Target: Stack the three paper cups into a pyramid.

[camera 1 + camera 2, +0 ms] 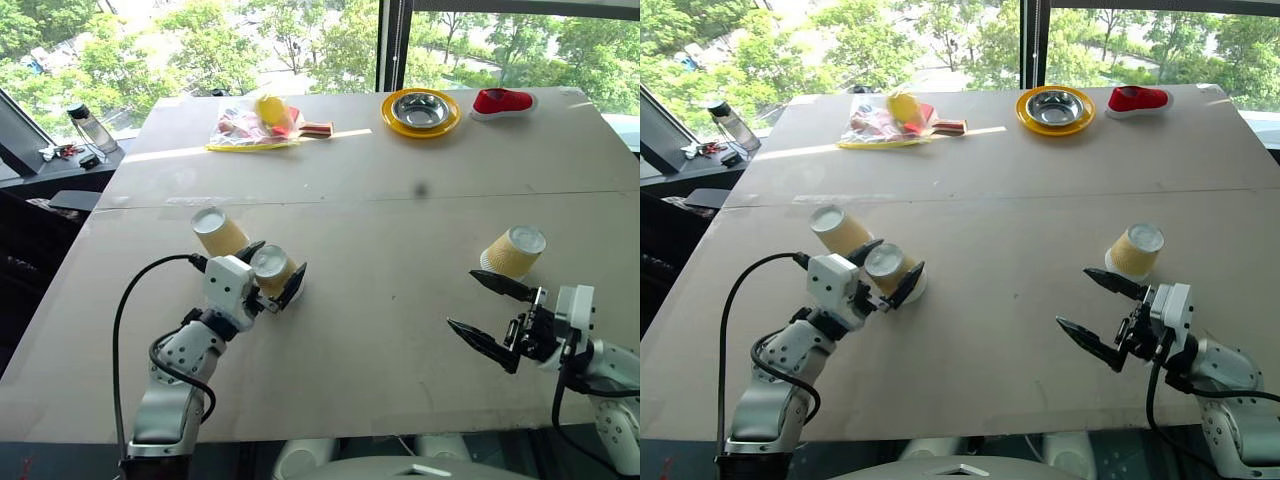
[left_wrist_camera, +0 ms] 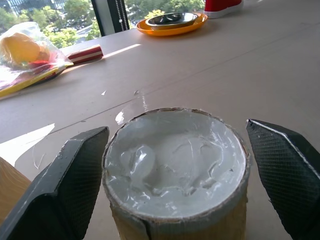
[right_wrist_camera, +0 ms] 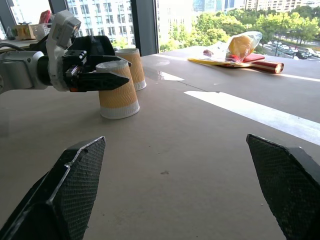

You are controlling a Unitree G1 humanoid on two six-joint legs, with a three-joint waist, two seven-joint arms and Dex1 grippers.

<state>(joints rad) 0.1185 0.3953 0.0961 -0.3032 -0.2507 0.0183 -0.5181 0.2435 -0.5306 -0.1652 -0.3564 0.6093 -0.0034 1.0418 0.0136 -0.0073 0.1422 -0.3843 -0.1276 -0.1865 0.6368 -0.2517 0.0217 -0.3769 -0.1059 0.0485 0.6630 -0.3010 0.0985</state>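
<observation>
Three yellow-orange paper cups stand upside down on the table. One cup (image 1: 220,232) is at the left, and a second cup (image 1: 268,262) stands just in front of it. My left gripper (image 1: 276,268) is open around this second cup (image 2: 175,160), one finger (image 2: 65,180) close beside it on each side. The third cup (image 1: 514,252) stands alone at the right. My right gripper (image 1: 463,300) hangs open just in front of it and a little to its left, with nothing between its fingers (image 3: 65,190).
At the table's far side lie a steel bowl on a yellow plate (image 1: 421,112), a red shoe (image 1: 503,101) and a plastic bag with a paddle (image 1: 255,125). A bottle (image 1: 92,128) stands on the ledge left of the table. Bare tabletop (image 1: 380,270) separates the two grippers.
</observation>
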